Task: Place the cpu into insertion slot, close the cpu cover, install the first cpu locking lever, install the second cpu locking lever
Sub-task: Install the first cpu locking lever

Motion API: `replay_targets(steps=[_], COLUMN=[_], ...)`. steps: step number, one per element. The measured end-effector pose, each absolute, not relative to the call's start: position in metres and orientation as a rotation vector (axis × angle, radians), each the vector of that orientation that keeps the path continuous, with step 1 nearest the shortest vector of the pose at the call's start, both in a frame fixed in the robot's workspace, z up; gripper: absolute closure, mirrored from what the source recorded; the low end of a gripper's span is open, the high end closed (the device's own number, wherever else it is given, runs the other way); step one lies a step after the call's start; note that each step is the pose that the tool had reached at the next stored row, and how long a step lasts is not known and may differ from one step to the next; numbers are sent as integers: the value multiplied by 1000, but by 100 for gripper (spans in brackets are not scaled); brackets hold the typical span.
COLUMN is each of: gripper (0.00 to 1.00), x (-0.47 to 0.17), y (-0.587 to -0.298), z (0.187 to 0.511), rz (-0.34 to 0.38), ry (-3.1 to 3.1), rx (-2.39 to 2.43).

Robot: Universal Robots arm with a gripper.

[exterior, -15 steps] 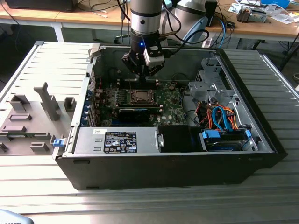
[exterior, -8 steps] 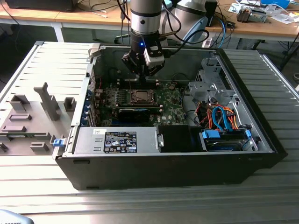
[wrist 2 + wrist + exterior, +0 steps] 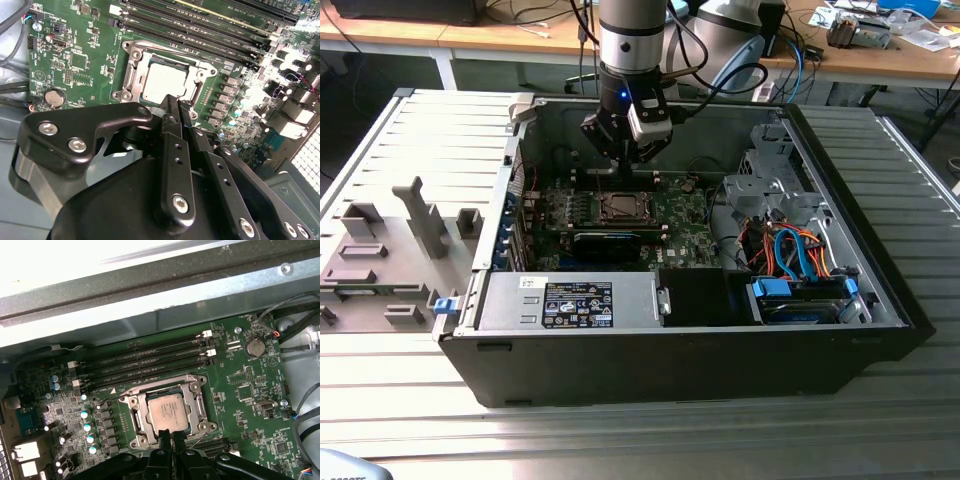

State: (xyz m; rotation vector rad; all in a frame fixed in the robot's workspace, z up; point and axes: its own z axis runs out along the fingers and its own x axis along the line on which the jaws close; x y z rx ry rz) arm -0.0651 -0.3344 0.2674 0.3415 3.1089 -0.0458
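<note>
Silvery-grey metal tops the one cpu (image 3: 168,411), which lies flat inside the single insertion slot (image 3: 136,416), seated within its shiny rim just ahead of the pincer's tips. One pincer (image 3: 169,436) hangs over the board; its two black fingers (image 3: 172,150) are pressed close together with only a thin slit between them, most likely clenched on something thin, their tips at the socket's near edge. In the second wrist view the same chip (image 3: 164,82) sits in the slot (image 3: 131,75) directly beyond the fingertips. One cpu cover (image 3: 200,405) frames the chip; whether it is latched cannot be told. Four long black memory slots (image 3: 150,360) run side by side beyond the socket, away from the pincer. One round coin battery (image 3: 254,346) sits off to the side on the green motherboard (image 3: 240,385). In the exterior view the pincer (image 3: 625,155) reaches down into the open computer case (image 3: 650,350), above the socket (image 3: 620,207), with orange and blue cables (image 3: 790,250) well apart from it.
</note>
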Motion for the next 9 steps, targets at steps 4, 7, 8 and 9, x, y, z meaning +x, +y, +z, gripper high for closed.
replay_targets(steps=[4,7,8,9], gripper=[84,84,84,84], x=[-65,-65,-65,-65], y=[-334,-334,-334,-334], z=[267,267,267,267], rz=[-46,-46,-46,-46], ry=[3109,3110,3110,3110], rx=[337,335,334,334])
